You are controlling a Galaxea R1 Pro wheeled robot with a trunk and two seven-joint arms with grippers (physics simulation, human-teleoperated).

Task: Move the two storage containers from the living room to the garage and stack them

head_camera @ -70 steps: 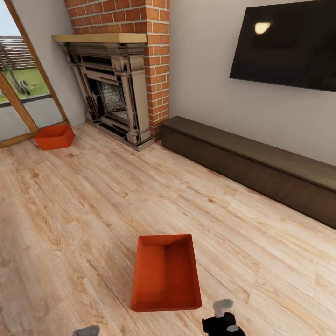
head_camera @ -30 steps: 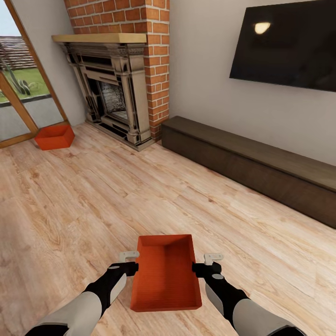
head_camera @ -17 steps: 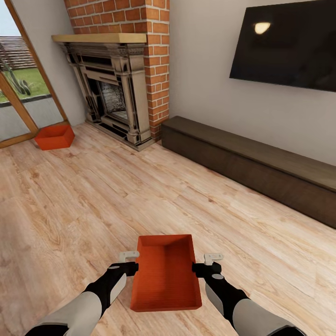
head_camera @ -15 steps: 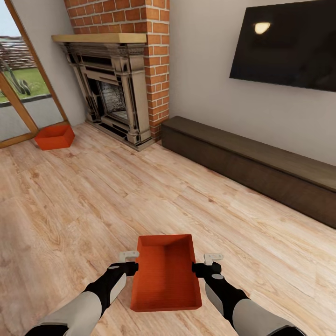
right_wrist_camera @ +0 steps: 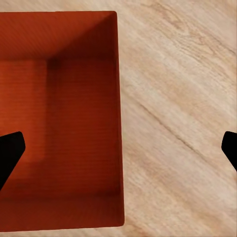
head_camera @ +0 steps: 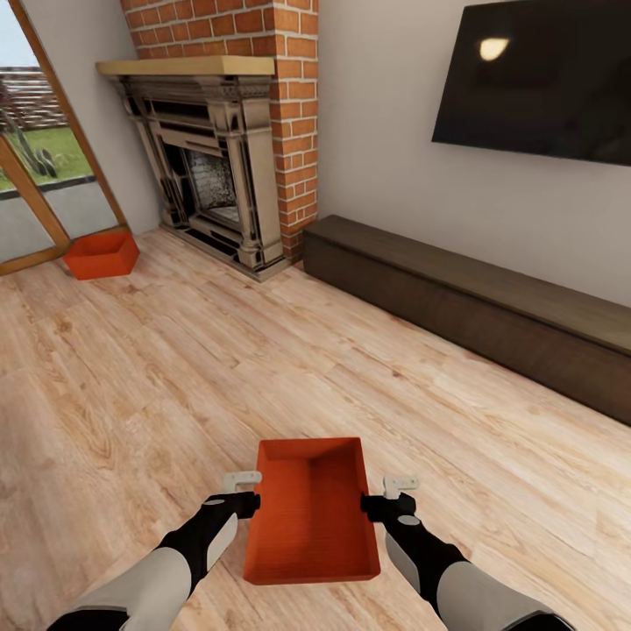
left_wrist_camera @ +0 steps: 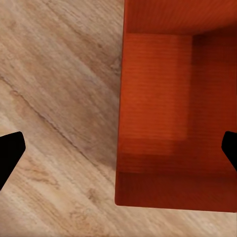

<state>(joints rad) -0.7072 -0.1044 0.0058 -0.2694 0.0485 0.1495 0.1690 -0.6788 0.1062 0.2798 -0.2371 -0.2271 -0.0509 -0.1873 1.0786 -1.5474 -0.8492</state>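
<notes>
I am in the living room, on pale plank flooring. One red-orange storage container (head_camera: 311, 513) lies open-top just in front of me. My left gripper (head_camera: 243, 491) hangs open over its left long wall, and the left wrist view has the container (left_wrist_camera: 173, 118) between wide-spread fingertips (left_wrist_camera: 10, 153). My right gripper (head_camera: 399, 492) is open over the right long wall, and the right wrist view looks down on the container (right_wrist_camera: 59, 123). Neither holds anything. The second storage container (head_camera: 102, 254) sits far left by the glass door. The garage and its floor are out of view.
A red-brick fireplace (head_camera: 219, 149) stands at the back, and a long low dark cabinet (head_camera: 473, 307) runs along the white wall under a black TV (head_camera: 543, 79). A wood-framed glass door (head_camera: 35, 193) is at the far left.
Over 2.3 s both arms have come forward to either side of the near container. In the last half second my body has begun to lean down slightly, taking the camera and both arms with it.
</notes>
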